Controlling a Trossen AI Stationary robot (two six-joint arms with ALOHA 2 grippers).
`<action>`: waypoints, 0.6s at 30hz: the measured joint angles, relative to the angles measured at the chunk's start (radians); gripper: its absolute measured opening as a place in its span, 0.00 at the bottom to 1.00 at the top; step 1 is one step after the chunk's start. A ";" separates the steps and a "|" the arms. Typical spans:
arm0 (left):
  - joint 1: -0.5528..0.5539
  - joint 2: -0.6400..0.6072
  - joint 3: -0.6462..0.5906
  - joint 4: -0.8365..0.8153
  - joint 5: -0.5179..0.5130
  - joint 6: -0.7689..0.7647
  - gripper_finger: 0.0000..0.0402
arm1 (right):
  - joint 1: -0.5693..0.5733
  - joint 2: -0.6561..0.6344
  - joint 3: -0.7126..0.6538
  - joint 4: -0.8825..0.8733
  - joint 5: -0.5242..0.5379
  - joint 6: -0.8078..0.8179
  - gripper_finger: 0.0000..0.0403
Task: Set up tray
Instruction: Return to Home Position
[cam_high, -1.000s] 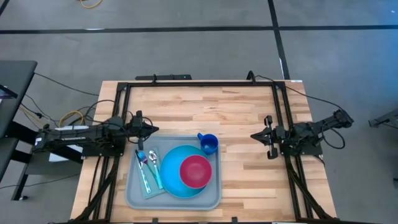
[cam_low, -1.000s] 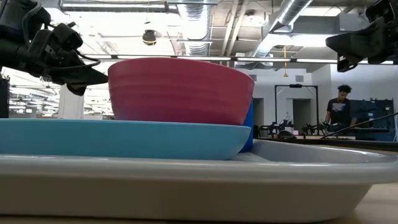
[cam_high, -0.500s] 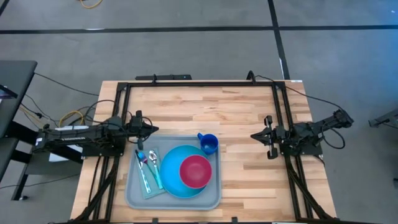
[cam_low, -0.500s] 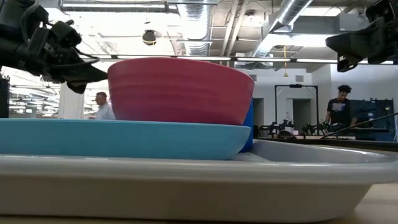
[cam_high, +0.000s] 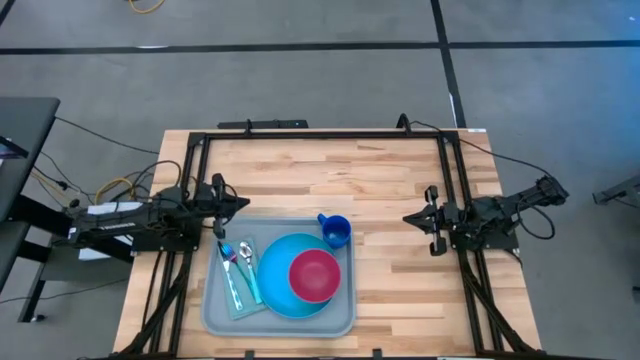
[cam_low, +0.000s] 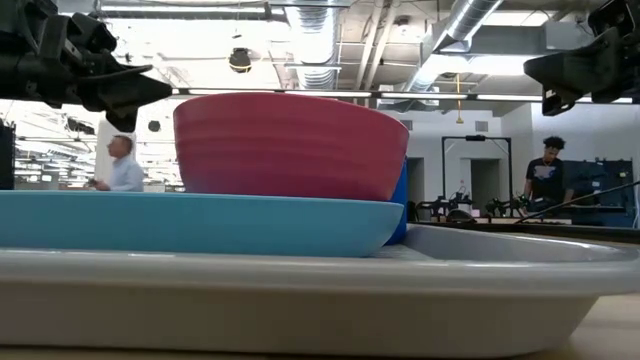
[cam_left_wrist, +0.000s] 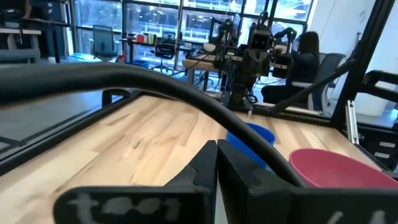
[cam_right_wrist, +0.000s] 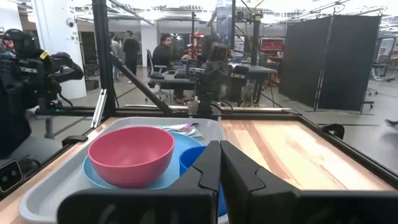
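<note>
The light grey-blue tray (cam_high: 222, 322) lies on the wooden table near its front edge. In it rests a round blue plate (cam_high: 278, 285) with a red bowl (cam_high: 314, 275) standing on it. A blue cup (cam_high: 337, 232) stands in the tray's far right corner. A teal napkin (cam_high: 247, 298) with a fork and a spoon (cam_high: 249, 268) lies in the tray's left part. My left gripper (cam_high: 243, 203) hovers shut and level just beyond the tray's far left corner. My right gripper (cam_high: 408, 217) hangs shut and level to the right of the tray, clear of everything.
A black metal frame (cam_high: 320, 133) runs around the table's far edge and both sides. Bare wood (cam_high: 330, 175) lies beyond the tray and to its right. The room behind holds desks, equipment and a person (cam_low: 545, 170) standing far off.
My left gripper has tipped up from a slight downward slant to level, and its fingertips have risen a little near the tray's far left corner. It has stayed shut. The things in the tray have kept their places.
</note>
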 joint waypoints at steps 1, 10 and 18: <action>0.000 0.000 0.000 -0.001 0.000 0.005 0.00 | 0.000 0.000 0.000 0.000 0.000 0.000 0.00; 0.000 0.001 0.006 -0.033 0.000 0.004 0.00 | 0.000 0.000 0.000 0.000 0.000 0.000 0.00; 0.000 0.001 0.007 -0.037 0.002 0.005 0.00 | 0.000 0.000 0.000 0.000 0.000 0.000 0.00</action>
